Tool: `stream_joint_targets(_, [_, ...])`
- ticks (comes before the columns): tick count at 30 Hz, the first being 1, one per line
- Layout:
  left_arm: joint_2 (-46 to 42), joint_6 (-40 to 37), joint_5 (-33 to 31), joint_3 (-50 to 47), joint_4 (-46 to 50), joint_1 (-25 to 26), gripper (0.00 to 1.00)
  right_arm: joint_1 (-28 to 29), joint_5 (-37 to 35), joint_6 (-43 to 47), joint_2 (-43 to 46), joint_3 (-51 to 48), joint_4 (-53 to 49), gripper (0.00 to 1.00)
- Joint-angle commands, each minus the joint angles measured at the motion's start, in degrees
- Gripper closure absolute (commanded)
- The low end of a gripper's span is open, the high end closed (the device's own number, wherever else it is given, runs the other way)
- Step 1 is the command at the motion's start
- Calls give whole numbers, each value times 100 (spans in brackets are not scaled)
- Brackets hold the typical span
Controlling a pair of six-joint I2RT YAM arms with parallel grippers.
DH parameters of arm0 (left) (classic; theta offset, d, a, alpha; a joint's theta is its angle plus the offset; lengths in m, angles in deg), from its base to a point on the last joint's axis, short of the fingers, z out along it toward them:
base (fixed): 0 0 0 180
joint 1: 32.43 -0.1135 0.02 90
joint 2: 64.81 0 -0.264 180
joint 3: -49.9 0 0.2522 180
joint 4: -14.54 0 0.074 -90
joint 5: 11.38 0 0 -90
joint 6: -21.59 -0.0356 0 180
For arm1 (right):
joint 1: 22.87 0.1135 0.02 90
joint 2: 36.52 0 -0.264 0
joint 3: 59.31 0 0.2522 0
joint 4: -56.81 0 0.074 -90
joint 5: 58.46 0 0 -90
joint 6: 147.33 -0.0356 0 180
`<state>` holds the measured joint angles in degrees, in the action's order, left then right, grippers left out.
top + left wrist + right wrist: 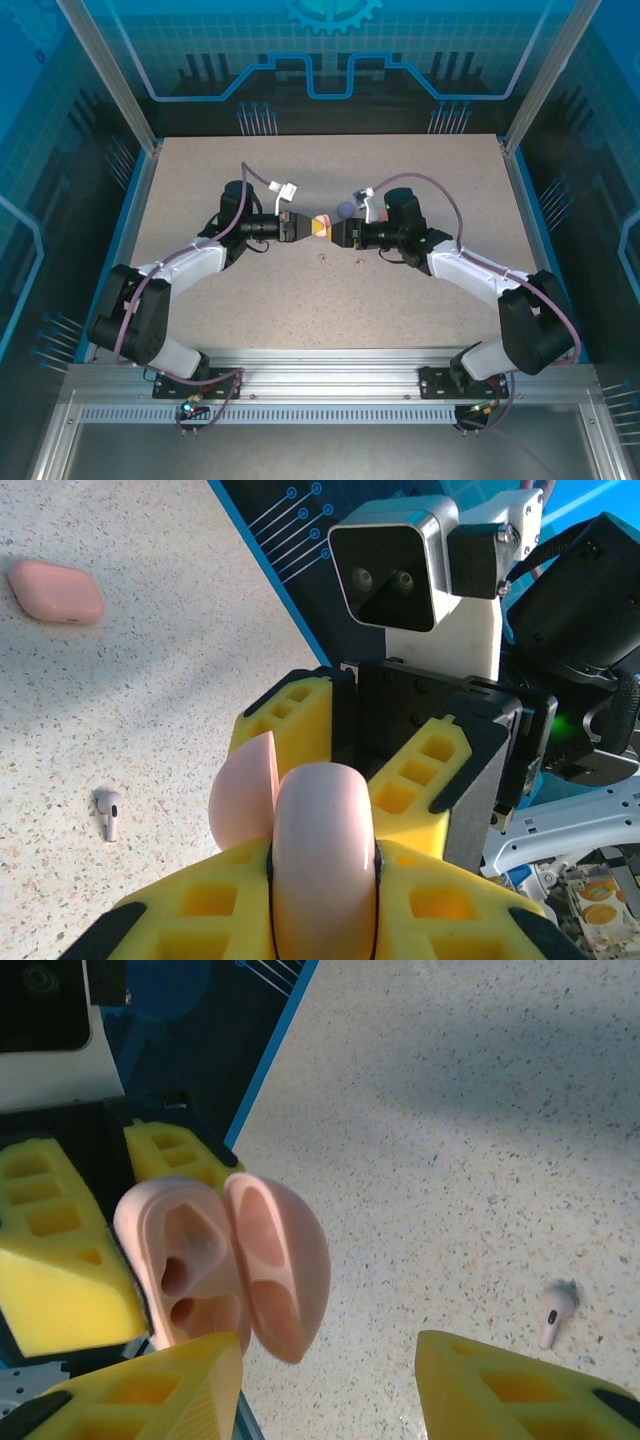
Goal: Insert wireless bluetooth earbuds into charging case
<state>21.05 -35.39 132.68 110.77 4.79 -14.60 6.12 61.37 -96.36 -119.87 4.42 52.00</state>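
– Top external view: what's there?
– Speckled table; above its middle, left gripper clenched on an open pink case, right gripper spread, empty, beside the lid.
– What goes in?
– Two pale earbuds, lying on the table nearby. Best hold the case still, then pinch each stem gently.

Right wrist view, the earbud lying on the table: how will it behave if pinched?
Tiny beside the open case, the earbud is probably very light. Its rounded head and thin stem may let it pivot or skid on the table. Its smooth shell may be slippery.
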Motion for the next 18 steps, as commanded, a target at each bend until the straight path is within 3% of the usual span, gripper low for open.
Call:
stream_joint_targets(1, [-130, -14, 170, -37, -163, 63, 100, 98, -90, -61, -119, 232, 150, 51])
stream_joint_targets(10, [-131, -32, 172, -37, -164, 90, 100, 87, -86, -114, -295, 346, 198, 64])
stream_joint_targets(13, [-115, -29, 166, -46, -167, 89, 100, 93, -56, -105, -322, 395, 202, 73])
stream_joint_targets(18, [-64, -24, 149, -48, -189, 98, 100, 98, 58, -68, -340, 450, 186, 99])
